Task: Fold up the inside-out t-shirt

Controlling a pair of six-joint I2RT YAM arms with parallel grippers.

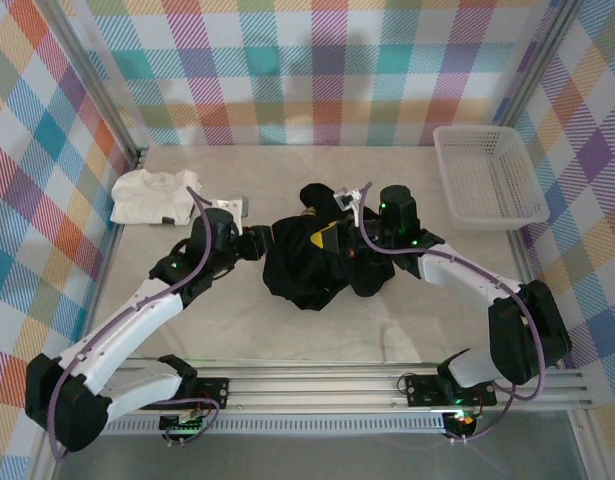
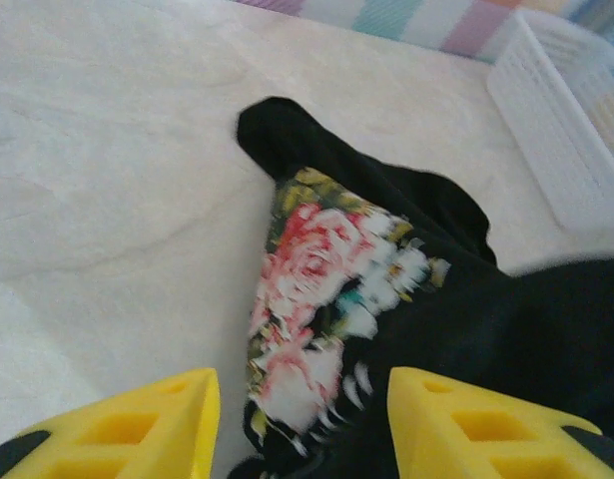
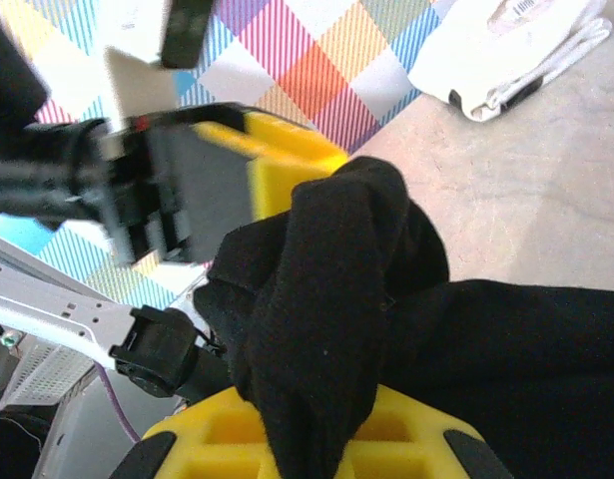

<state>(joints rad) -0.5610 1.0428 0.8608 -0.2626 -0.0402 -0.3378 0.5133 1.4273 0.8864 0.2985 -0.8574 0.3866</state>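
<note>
Our right end effector is clamped on a bunched black fold of the inside-out t-shirt. The shirt lies crumpled on the worktop between both end effectors. The left end effector stands apart, with the floral print just ahead between its fingers. We judge the cloth light, limp and quick to slump, so we would grip a hem or shoulder seam, not a bunch.

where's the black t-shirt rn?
Top view: the crumpled black cloth t-shirt sits bunched mid-table, left of the white plastic mesh basket, with the right claw shut on a fold.
</note>
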